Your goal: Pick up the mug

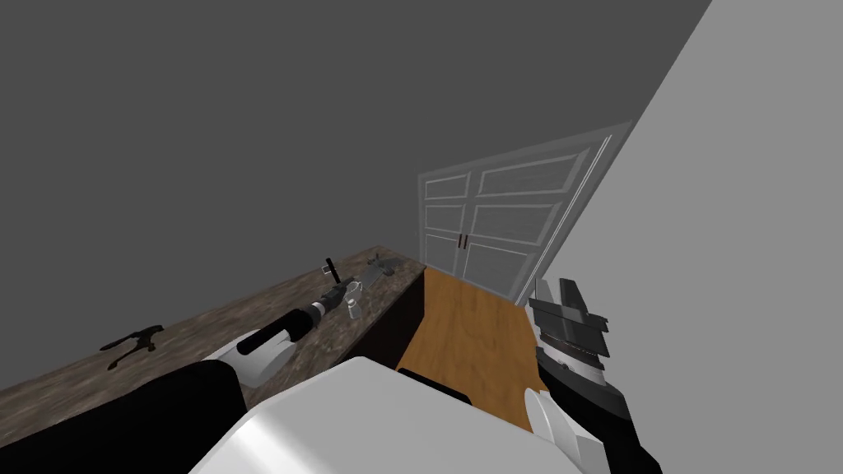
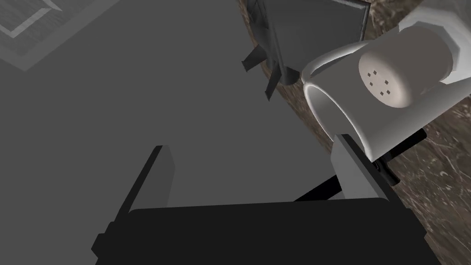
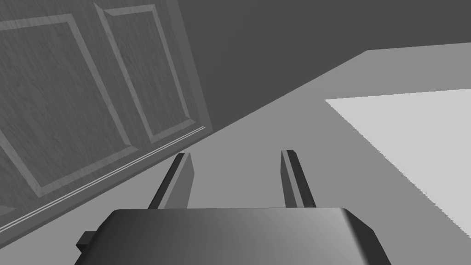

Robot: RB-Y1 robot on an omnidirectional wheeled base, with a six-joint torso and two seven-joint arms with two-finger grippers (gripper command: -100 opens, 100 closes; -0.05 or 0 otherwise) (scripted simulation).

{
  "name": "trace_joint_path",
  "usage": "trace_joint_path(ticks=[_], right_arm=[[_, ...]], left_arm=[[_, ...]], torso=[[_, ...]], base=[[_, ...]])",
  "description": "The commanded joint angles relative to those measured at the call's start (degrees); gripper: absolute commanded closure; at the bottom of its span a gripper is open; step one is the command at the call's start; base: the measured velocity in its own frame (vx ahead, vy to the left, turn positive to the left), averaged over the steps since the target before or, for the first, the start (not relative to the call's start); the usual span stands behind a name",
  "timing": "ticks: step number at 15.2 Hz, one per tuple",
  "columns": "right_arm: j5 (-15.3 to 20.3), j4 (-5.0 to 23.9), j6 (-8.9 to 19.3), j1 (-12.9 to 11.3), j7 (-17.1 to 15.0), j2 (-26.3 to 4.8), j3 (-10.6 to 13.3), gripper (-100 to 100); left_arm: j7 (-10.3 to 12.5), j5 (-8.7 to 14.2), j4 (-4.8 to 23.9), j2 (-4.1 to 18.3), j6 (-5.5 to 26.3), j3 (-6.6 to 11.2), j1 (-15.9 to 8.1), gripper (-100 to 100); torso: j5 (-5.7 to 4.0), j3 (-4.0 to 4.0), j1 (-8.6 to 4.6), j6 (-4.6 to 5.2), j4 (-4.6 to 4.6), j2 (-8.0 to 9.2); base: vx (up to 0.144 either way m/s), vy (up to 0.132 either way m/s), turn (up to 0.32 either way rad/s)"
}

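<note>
A white mug (image 2: pixel 404 122) stands on the dark marbled countertop (image 1: pixel 206 325), its open rim (image 2: pixel 317 99) turned toward my left hand. A white shaker (image 2: pixel 395 76) with small holes in its top is in front of the mug's wall. My left gripper (image 2: pixel 255 172) is open, with nothing between its fingers. One fingertip (image 2: pixel 345 145) sits right at the mug's rim, and the mug lies outside the gap. In the head view the left gripper (image 1: pixel 344 291) reaches the mug (image 1: pixel 356 287) near the counter's far end. My right gripper (image 3: pixel 235 172) is open, held up at my right side (image 1: pixel 568 309).
A dark grey finned object (image 2: pixel 313 32) lies just beyond the mug, near the counter's end (image 1: pixel 383 265). A small black item (image 1: pixel 329 267) stands by the wall and another black item (image 1: pixel 132 339) lies further left. A wooden floor (image 1: pixel 469 329) leads to a panelled double door (image 1: pixel 494 218).
</note>
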Motion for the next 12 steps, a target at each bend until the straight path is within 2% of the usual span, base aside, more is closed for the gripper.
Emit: trace_joint_path(ticks=[1,2,3,4,5,7,8,10,11,12], right_arm=[[0.0,0.0,0.0,0.0,0.0,0.0,0.0,0],[0.0,0.0,0.0,0.0,0.0,0.0,0.0,0],[0.0,0.0,0.0,0.0,0.0,0.0,0.0,0],[0.0,0.0,0.0,0.0,0.0,0.0,0.0,0],[0.0,0.0,0.0,0.0,0.0,0.0,0.0,0],[0.0,0.0,0.0,0.0,0.0,0.0,0.0,0],[0.0,0.0,0.0,0.0,0.0,0.0,0.0,0],[0.0,0.0,0.0,0.0,0.0,0.0,0.0,0],[0.0,0.0,0.0,0.0,0.0,0.0,0.0,0],[0.0,0.0,0.0,0.0,0.0,0.0,0.0,0]], left_arm=[[0.0,2.2,0.4,2.2,2.5,0.97,1.2,-100],[-0.2,3.7,0.7,3.7,4.2,2.02,2.6,-100],[-0.2,4.7,0.7,4.7,5.1,2.02,2.6,-100],[-0.2,4.7,0.7,4.7,5.6,2.02,2.6,-100],[-0.4,6.9,1.1,6.8,7.1,3.06,3.9,-100],[-0.4,7.3,1.1,7.2,8.7,3.06,3.9,-100],[-0.6,9.8,1.4,9.6,10.3,4.08,5.2,-100],[-0.6,9.8,1.4,9.6,11.7,4.08,5.2,-100],[-0.7,12.3,1.7,11.9,13.5,5.08,6.5,-100],[-0.7,12.3,1.7,11.9,14.8,5.08,6.5,-100]], torso=[[0.00,0.00,0.00,0.00,0.00,0.00],[0.01,0.00,0.01,0.00,0.00,-0.01],[0.00,-0.01,0.02,-0.01,-0.01,-0.02],[0.01,-0.02,0.03,0.00,-0.01,-0.03],[0.01,-0.01,0.01,-0.01,0.00,-0.02],[0.01,-0.02,0.02,0.00,-0.01,-0.03],[0.01,-0.01,0.00,-0.01,0.00,-0.02],[0.00,-0.02,0.00,0.00,-0.01,-0.03],[0.00,-0.01,-0.01,-0.01,0.00,-0.02],[0.00,-0.02,-0.02,0.01,-0.01,-0.03]], base=[[0.019,0.017,-0.076],[0.026,0.019,-0.106],[0.028,0.020,-0.095],[0.019,0.017,-0.036],[0.020,0.018,-0.073],[0.020,0.017,-0.055],[0.022,0.012,-0.081],[0.021,0.015,-0.052],[0.021,0.013,-0.071],[0.026,0.016,-0.091]])
